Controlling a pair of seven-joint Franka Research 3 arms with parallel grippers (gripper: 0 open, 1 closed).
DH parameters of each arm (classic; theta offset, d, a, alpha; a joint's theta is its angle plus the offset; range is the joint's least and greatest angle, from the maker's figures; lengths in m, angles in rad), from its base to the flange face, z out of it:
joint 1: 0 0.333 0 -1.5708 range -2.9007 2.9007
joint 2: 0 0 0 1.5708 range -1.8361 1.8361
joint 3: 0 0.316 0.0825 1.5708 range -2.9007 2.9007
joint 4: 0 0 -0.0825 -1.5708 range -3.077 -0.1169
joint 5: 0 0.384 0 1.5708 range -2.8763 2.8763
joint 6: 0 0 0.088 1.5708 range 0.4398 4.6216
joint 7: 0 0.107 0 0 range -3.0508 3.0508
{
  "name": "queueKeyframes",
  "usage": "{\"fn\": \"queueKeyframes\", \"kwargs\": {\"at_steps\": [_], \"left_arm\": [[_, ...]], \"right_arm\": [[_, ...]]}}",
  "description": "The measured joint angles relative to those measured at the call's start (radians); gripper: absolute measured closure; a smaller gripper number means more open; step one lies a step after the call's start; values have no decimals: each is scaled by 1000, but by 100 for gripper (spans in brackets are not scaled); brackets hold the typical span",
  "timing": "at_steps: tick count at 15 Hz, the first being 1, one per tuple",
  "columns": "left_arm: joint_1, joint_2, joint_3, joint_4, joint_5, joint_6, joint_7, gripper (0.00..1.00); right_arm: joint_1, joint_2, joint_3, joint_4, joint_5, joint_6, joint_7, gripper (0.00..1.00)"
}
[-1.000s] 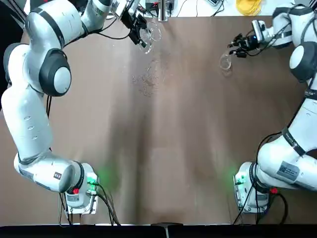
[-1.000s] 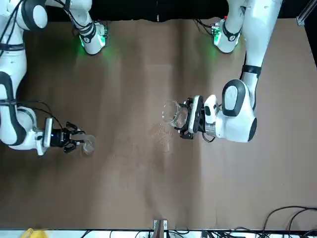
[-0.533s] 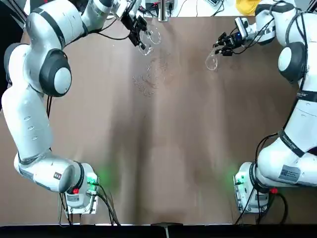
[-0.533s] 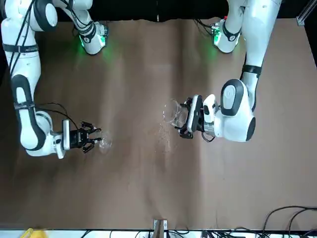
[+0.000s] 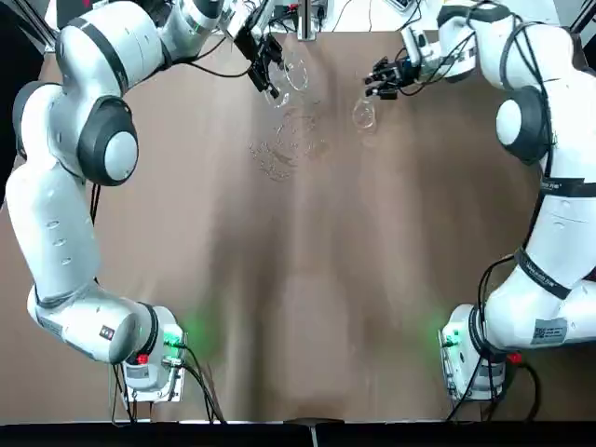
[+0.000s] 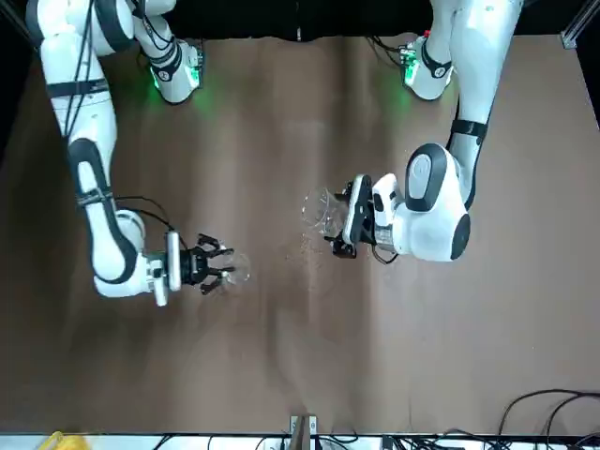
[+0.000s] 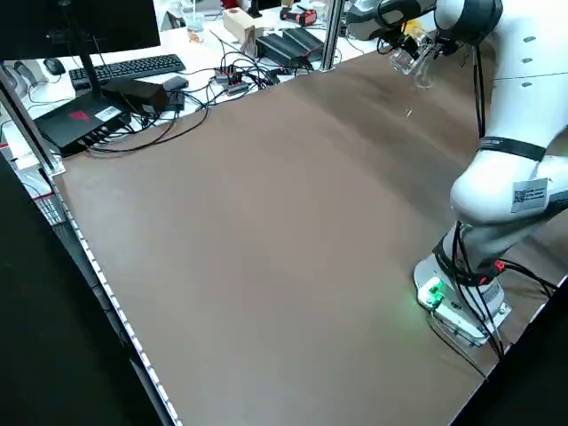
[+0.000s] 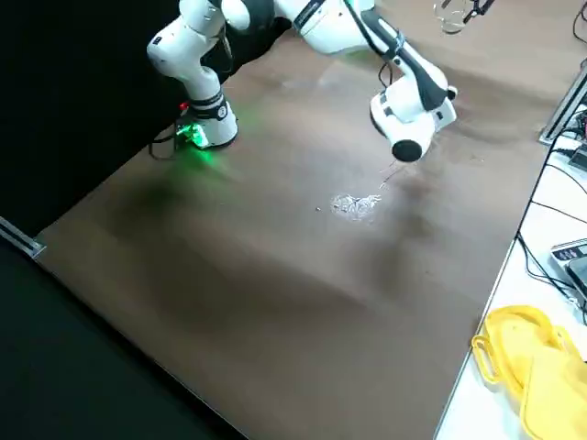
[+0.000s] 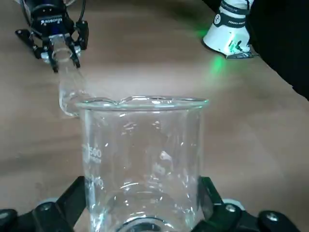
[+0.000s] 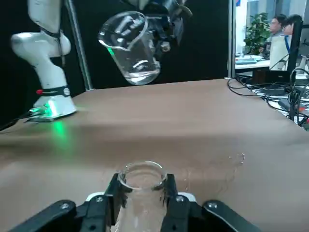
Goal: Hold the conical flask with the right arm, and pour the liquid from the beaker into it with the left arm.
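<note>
A white arm (image 7: 506,169) rises from a green-lit base (image 7: 444,297) at the brown worktop (image 7: 266,231). A clear glass vessel (image 7: 414,60) hangs tilted above the far edge. Beyond lie a keyboard (image 7: 129,67), cables (image 7: 200,102) and boxes (image 7: 284,44).

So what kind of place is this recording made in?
Most likely a robotics lab or office workspace: a brown table with two arms, a desk beside it carrying a keyboard and cables, and people at desks in the background.

beaker (image 9: 143,159) scale: "500" printed in white, with a second, unreadable mark below it.
Other labels: "ROBOTIQ" on the other gripper.
</note>
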Motion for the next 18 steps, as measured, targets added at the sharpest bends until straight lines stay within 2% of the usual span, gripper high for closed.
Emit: {"fn": "queueKeyframes", "kwargs": {"at_steps": [4,7,12,18], "left_arm": [[-31,0,0,0,23,30,-60,3],[-51,0,0,0,29,49,-101,3],[-64,0,0,0,57,59,-184,3],[-68,13,0,0,96,59,-293,3]], "right_arm": [[135,0,1,0,106,150,12,61],[211,0,0,0,179,210,15,61],[272,0,-1,0,225,285,23,61],[315,0,-1,-1,272,286,24,61]]}}
